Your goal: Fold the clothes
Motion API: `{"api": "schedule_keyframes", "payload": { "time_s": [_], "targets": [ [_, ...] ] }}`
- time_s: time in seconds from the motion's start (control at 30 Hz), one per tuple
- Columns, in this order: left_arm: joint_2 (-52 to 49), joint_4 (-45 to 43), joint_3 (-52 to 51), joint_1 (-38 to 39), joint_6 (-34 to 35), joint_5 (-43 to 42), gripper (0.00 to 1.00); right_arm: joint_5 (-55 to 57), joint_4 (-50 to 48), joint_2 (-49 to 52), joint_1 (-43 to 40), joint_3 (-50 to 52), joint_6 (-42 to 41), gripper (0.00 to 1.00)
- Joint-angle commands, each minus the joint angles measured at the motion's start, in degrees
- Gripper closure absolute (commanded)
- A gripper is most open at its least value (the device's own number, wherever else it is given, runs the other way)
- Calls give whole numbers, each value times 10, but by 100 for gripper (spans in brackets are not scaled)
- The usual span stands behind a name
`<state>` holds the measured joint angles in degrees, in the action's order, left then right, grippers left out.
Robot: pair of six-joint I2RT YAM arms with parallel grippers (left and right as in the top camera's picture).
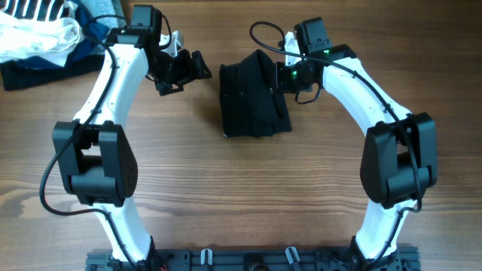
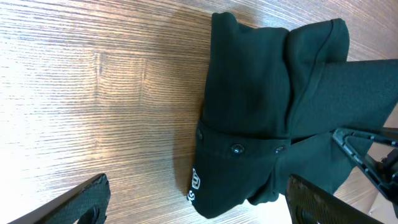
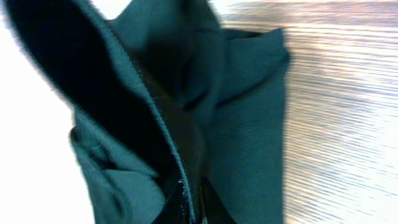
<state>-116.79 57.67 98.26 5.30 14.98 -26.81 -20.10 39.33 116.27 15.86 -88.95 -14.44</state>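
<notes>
Right gripper (image 1: pixel 289 77) clamped shut on the far right edge of the clothes (image 1: pixel 252 102), whose long axis runs toward me. Left gripper (image 1: pixel 184 73) is spread wide, holding nothing, apart on the left.

The black garment (image 1: pixel 252 102) is lying folded compactly toward 12 o'clock on the surface (image 1: pixel 226 188). Its small white logo (image 2: pixel 194 184) is showing.

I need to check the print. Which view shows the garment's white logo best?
Left wrist: the white logo shows clearly, low on the black garment. Overhead shows the folded garment whole, logo too small to tell. Right wrist shows only blurred fabric.
</notes>
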Motion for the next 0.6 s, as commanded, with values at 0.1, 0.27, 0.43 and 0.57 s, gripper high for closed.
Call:
{"api": "schedule_keyframes", "payload": {
  "time_s": [0.1, 0.27, 0.43, 0.57],
  "targets": [
    [-5, -2, 2, 2, 5, 12, 9, 117, 2, 5, -1, -5, -40, 96],
    [-5, -2, 2, 2, 5, 12, 9, 183, 9, 5, -4, -5, -52, 96],
    [-5, -2, 2, 2, 5, 12, 8, 193, 1, 10, -4, 14, -53, 96],
    [-5, -2, 2, 2, 5, 12, 8, 196, -2, 37, -4, 23, -55, 96]
  ]
}}
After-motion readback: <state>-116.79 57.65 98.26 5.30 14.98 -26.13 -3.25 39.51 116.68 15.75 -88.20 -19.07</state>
